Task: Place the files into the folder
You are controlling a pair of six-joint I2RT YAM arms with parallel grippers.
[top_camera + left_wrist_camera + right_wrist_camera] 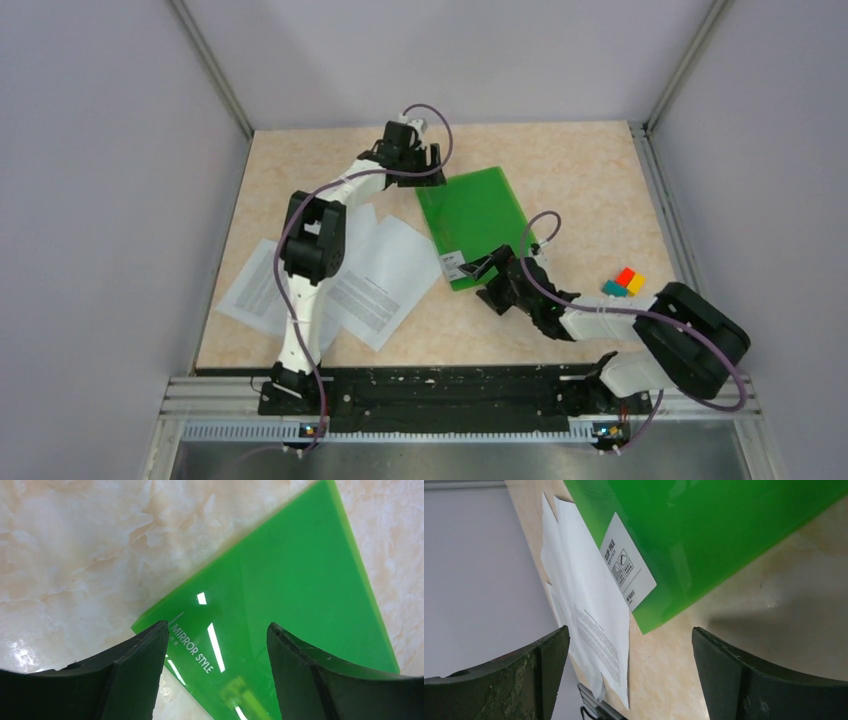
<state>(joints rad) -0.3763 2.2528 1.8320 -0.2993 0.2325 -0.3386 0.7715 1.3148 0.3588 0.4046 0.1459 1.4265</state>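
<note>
Running near-to-far, folder [478,215] has label [451,266] end nearest; left claw [217,630] and right claw [630,632] spread, empty

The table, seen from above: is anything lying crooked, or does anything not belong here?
The green folder lies diagonal to the edges of the table. The white sheets left of it are fanned out unevenly, overlapping one another. Small red, yellow and teal blocks near the right edge seem unrelated to filing. Nothing looks damaged.

"MIRROR STYLE" runs in white capitals near one corner of the bright green translucent plastic folder [280,580]. Its small white rectangular label [628,562] reads "CLIP FILE" above pictograms. Print on the loose white paper sheets [594,630] is too small to read.
</note>
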